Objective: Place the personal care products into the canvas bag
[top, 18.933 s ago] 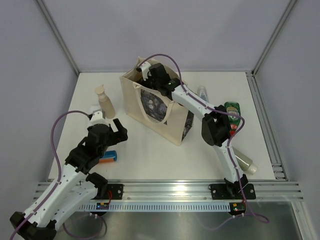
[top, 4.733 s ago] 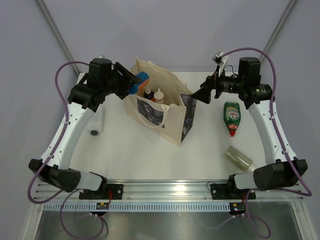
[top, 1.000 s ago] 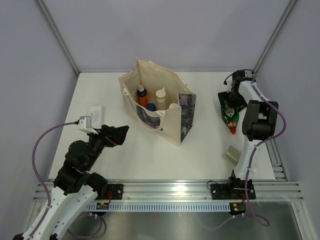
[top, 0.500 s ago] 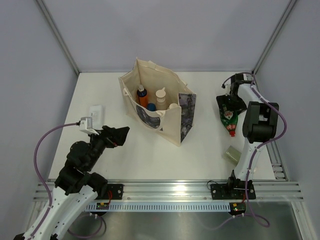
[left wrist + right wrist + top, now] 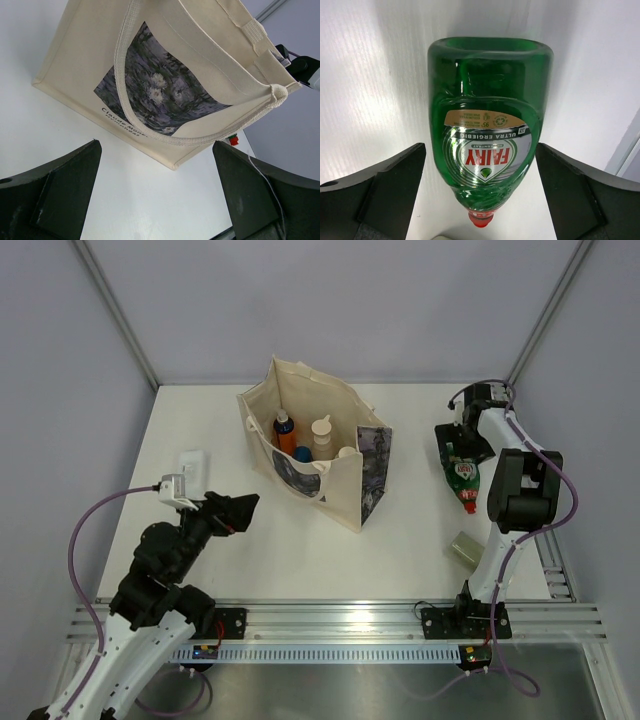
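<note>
**Top view.** Canvas bag [image 5: 340, 485] stands upright mid-desk [image 5: 300, 560], mouth open. Inside it: orange spray bottle [image 5: 286, 433], beige bottle [image 5: 321, 433], and a patch of blue just beside them. White box [image 5: 192, 463] lies flat, far left. Green red-capped bottle [image 5: 463, 472] lies flat on the right, well apart from the bag, nudged slightly right since half a second ago. Sage-green bottle [image 5: 466, 548] lies nearer the rail. Right pincer [image 5: 462, 445] is down over the green bottle's base end, its wrist shifted slightly since half a second ago. Left pincer [image 5: 235, 510] is raised at near left, unchanged over the last second.

**Left wrist.** Left pincer [image 5: 155, 200] spread wide, nothing between its fingers [image 5: 65, 195]; the bag's printed side fills the view.

**Right wrist.** Right pincer [image 5: 480, 170] spread wide, one finger on each side of the green bottle, with bare desk visible between each finger and the bottle.
</note>
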`<action>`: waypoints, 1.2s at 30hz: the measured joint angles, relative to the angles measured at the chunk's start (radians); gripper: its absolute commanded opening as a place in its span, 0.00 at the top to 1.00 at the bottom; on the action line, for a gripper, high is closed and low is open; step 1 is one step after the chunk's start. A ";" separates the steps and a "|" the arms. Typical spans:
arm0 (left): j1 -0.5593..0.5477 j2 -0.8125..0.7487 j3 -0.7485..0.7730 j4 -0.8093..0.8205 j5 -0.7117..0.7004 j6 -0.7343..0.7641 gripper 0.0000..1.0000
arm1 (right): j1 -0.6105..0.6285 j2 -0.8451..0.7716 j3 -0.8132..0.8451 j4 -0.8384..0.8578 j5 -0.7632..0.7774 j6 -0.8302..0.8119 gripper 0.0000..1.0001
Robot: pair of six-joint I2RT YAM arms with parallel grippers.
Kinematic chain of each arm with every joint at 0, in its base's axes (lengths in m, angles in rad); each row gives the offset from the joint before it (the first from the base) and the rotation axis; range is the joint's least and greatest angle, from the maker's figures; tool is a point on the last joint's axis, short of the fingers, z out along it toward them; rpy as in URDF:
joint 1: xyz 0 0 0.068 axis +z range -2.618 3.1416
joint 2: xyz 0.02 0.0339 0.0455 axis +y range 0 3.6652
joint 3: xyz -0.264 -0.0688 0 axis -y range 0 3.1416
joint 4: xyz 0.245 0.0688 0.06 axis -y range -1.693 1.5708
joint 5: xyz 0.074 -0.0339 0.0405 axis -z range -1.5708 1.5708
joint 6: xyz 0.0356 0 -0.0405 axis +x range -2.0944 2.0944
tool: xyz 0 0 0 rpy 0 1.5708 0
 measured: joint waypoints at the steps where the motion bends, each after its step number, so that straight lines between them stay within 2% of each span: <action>1: 0.000 0.000 0.000 -0.001 0.000 0.000 0.01 | 0.000 0.000 0.000 0.001 -0.006 0.000 0.01; 8: 0.000 -0.030 0.000 -0.021 -0.005 -0.001 0.01 | 0.000 -0.023 -0.055 0.013 -0.028 0.013 0.00; 17: 0.000 -0.031 0.000 -0.017 -0.005 -0.005 0.01 | 0.013 -0.003 -0.090 0.042 0.066 0.003 0.01; 19: 0.000 -0.028 0.000 -0.018 -0.005 -0.005 0.01 | 0.016 0.019 -0.089 0.045 0.092 -0.006 0.05; 24: 0.000 -0.026 0.000 -0.018 -0.005 -0.006 0.01 | 0.017 0.068 -0.060 0.033 0.122 -0.019 0.08; 28: 0.000 -0.026 -0.004 -0.017 -0.005 -0.010 0.01 | 0.021 0.081 -0.042 0.018 0.132 -0.031 0.17; 31: 0.000 -0.026 -0.008 -0.018 -0.005 -0.013 0.01 | 0.022 0.082 -0.042 0.018 0.143 -0.039 0.30; 32: 0.000 -0.026 -0.008 -0.018 -0.005 -0.014 0.01 | 0.022 0.082 -0.042 0.019 0.145 -0.041 0.39; 34: 0.000 -0.026 -0.008 -0.018 -0.005 -0.016 0.01 | 0.021 0.081 -0.038 0.015 0.149 -0.045 0.46; 35: 0.000 -0.026 -0.008 -0.018 -0.005 -0.016 0.01 | 0.018 0.080 -0.035 0.014 0.147 -0.045 0.55; 36: 0.000 -0.026 -0.008 -0.018 -0.005 -0.016 0.01 | 0.010 0.076 -0.033 0.014 0.143 -0.045 0.57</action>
